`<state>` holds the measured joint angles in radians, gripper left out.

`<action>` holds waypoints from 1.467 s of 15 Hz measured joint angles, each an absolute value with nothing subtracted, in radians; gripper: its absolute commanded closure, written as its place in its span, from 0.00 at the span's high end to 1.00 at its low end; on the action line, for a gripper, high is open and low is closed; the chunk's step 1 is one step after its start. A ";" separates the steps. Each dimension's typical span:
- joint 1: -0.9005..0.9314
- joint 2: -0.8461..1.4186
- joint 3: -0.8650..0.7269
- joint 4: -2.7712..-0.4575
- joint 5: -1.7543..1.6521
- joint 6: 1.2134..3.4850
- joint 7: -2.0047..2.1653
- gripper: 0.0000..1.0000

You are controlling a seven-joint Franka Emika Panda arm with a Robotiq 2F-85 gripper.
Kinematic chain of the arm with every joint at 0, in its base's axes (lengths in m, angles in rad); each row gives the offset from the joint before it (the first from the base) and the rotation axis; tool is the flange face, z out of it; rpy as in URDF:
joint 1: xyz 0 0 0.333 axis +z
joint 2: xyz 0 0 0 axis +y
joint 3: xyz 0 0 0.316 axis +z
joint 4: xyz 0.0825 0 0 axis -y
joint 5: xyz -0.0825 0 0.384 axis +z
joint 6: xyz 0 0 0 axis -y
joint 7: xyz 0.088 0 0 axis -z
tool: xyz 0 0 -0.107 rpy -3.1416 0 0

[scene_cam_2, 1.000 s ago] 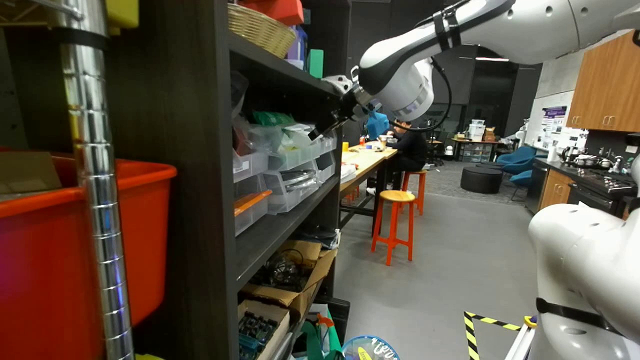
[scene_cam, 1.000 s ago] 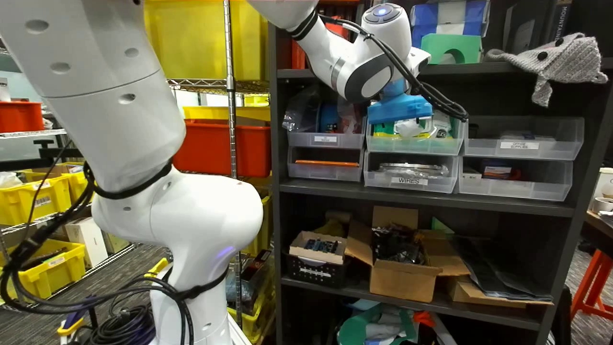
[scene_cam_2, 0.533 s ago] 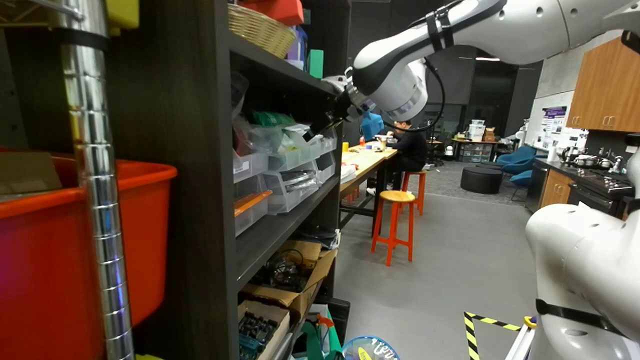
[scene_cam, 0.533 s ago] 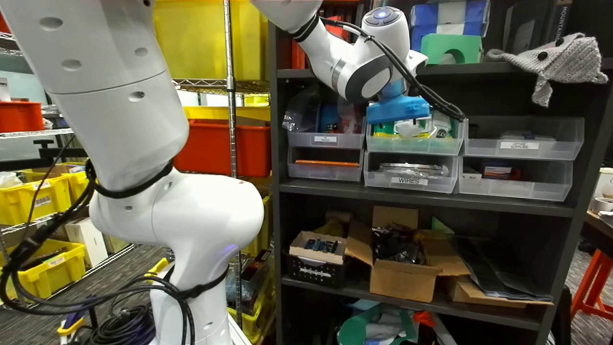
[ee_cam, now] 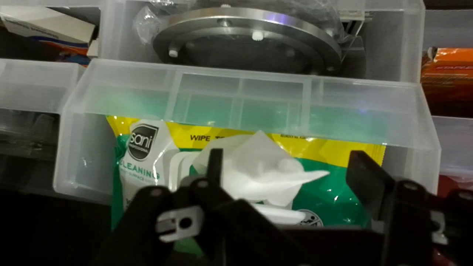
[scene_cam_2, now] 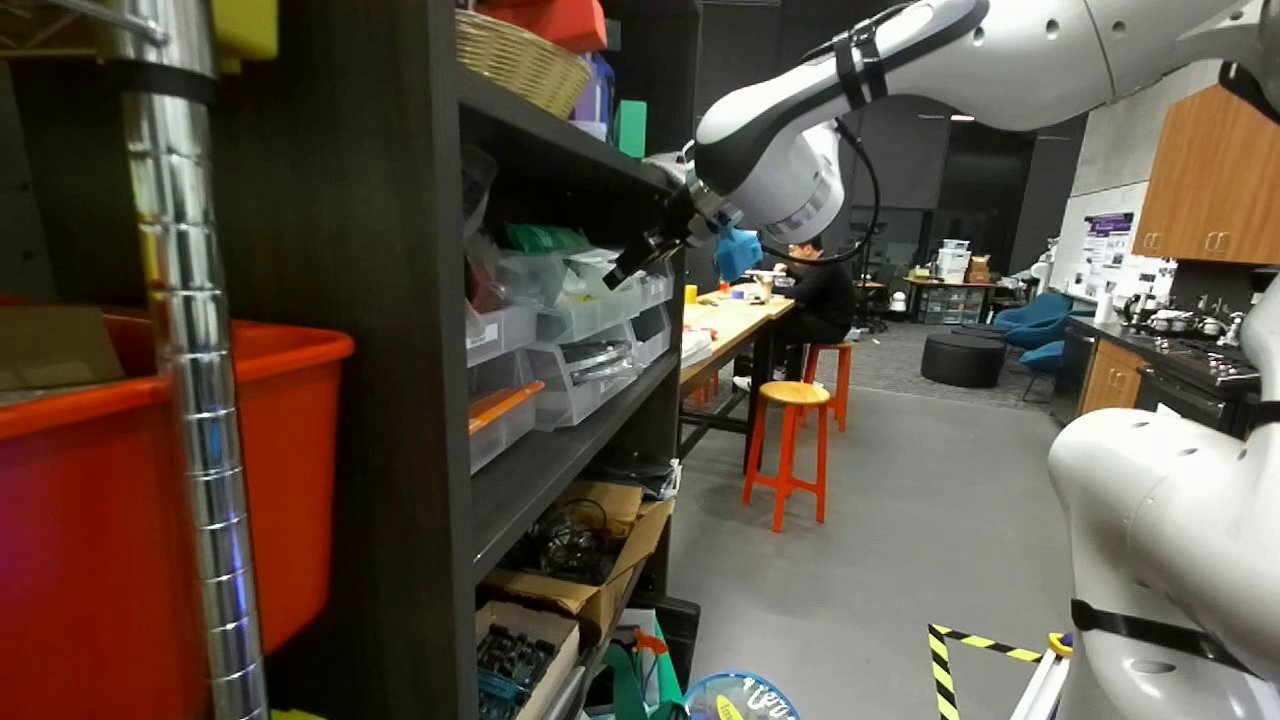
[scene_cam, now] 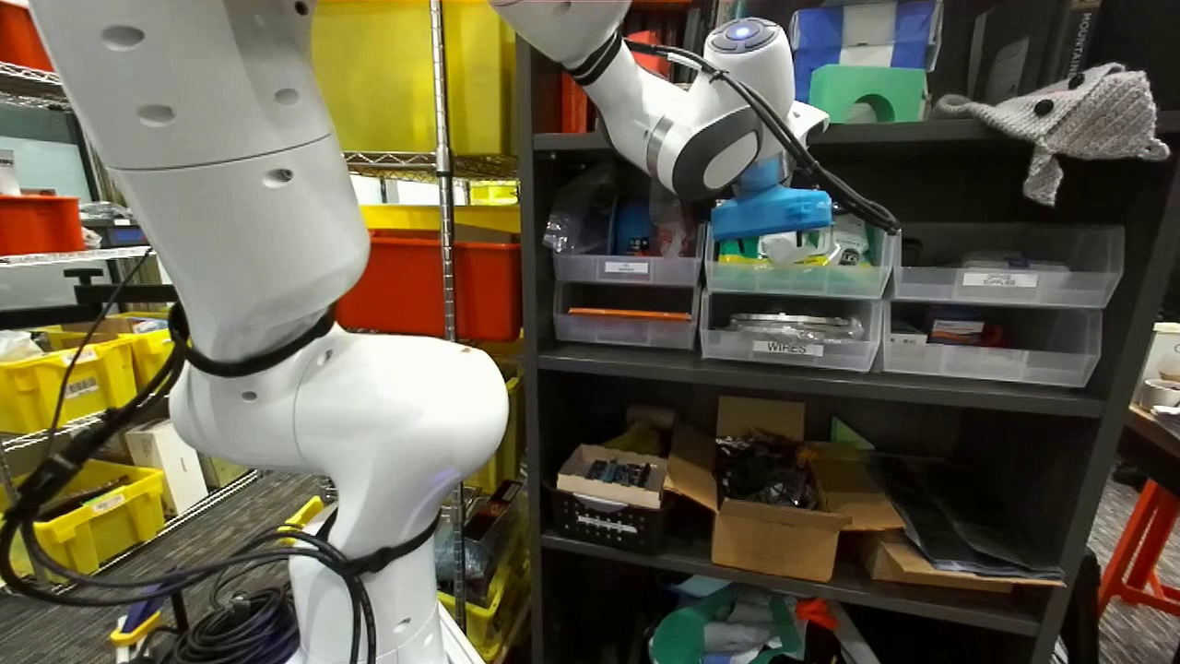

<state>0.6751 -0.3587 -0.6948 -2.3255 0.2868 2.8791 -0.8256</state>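
Basically, wrist view: gripper (ee_cam: pixel 286 164) has its jaws wide apart & released; a white wipe (ee_cam: pixel 258 166) shows btwn them, contact unclear. Wipe pokes up from a green-and-yellow pack (ee_cam: pixel 332 186) lying in a clear bin (ee_cam: pixel 125 85); past the bin's edge, a metal ring (ee_cam: pixel 244 15). In an ext. view, gripper's hidden behind a blue wrist cover (scene_cam: pixel 772 214), in front of that bin, which is stacked on the WIRES bin (scene_cam: pixel 784 349). In an ext. view, black fingers (scene_cam_2: pixel 630 260) angle down twd the bin.
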 measured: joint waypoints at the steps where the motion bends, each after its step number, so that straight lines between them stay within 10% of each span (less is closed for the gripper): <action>1: 0.675 -0.353 -0.697 -2.321 0.287 2.876 -0.825 0.44; 7: 0.675 -0.333 -0.702 -2.306 0.287 2.867 -0.822 0.01; 22: 0.664 -0.398 -0.741 -2.356 0.287 2.878 -0.822 0.01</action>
<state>0.6644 -0.3984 -0.7407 -2.3564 0.2868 2.8783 -0.8217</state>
